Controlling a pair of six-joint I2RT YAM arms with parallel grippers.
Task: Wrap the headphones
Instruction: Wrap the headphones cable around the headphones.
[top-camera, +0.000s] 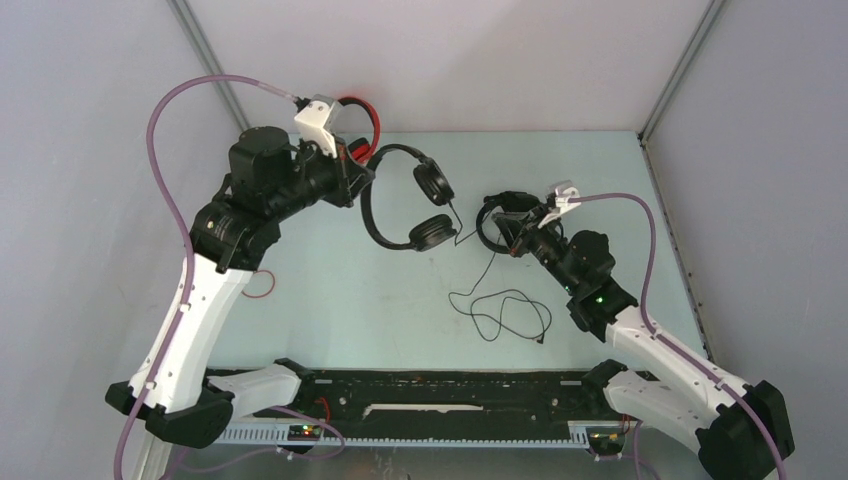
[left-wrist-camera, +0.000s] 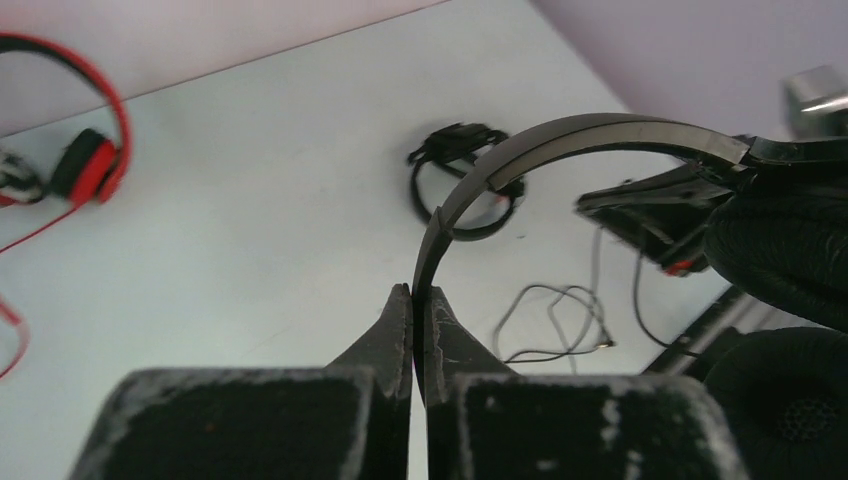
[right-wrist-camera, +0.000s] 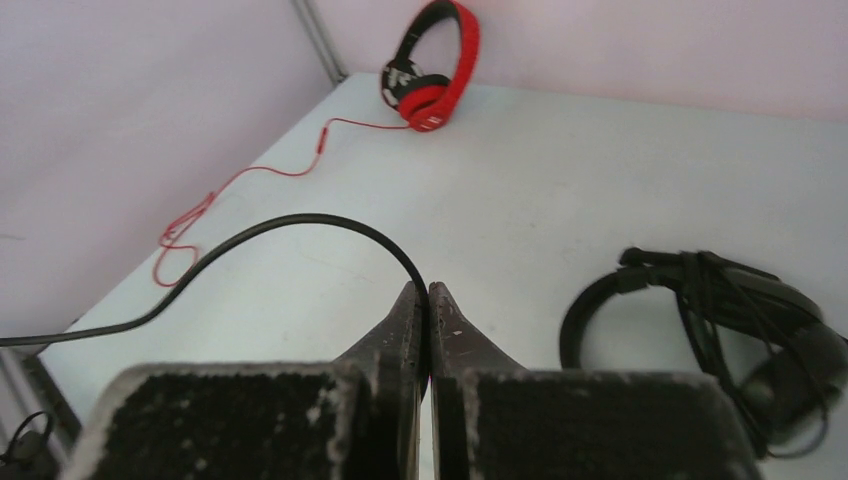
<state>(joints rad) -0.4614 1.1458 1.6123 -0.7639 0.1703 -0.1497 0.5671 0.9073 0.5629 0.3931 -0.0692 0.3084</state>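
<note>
A black headset (top-camera: 425, 208) hangs lifted above the table. My left gripper (top-camera: 358, 180) (left-wrist-camera: 415, 292) is shut on its headband (left-wrist-camera: 560, 140), and its ear cups (left-wrist-camera: 790, 250) hang to the right. Its thin cable (top-camera: 500, 310) trails down in loose loops on the table. My right gripper (top-camera: 507, 238) (right-wrist-camera: 421, 288) is shut on a black cable (right-wrist-camera: 290, 222) that arcs off to the left. A second black headset (right-wrist-camera: 700, 310) (top-camera: 492, 212) lies beside the right gripper with cable wound round it. The red headphones (top-camera: 365, 120) (right-wrist-camera: 430, 60) lean at the back wall.
A red cable (right-wrist-camera: 240, 185) runs from the red headset along the left wall to a loop (top-camera: 262, 285) by my left arm. Grey walls (top-camera: 100, 150) close the table's left, back and right sides. A black rail (top-camera: 440, 385) runs along the near edge.
</note>
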